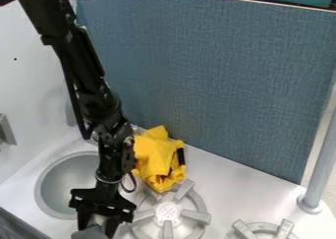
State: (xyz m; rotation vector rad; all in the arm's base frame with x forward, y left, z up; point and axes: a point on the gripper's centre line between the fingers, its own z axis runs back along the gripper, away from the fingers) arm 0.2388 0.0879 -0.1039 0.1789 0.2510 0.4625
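So you've got the gripper (98, 224) right down at the lower left of the frame, with the grey thing (89, 233) directly under it and partly cut off by the bottom edge. That spot's just right of the sink (66, 179) and beside the burner (168, 214). My read is you're at the grasp stage, or right around it, but I honestly can't tell if your pincer is clenched on the grey thing or released around it, so don't take the grip for granted.

Next move, imo: get the grip sorted first. If it's not secure, square up over the grey thing and close gently. If it is, go straight up a little before any sideways travel, since the burner's raised arms look easy to snag on. Also watch the yellow cloth (154, 157) near the middle of the frame, bunched up behind the burner right by your arm (108, 105). A wide swing rightward could drag it.
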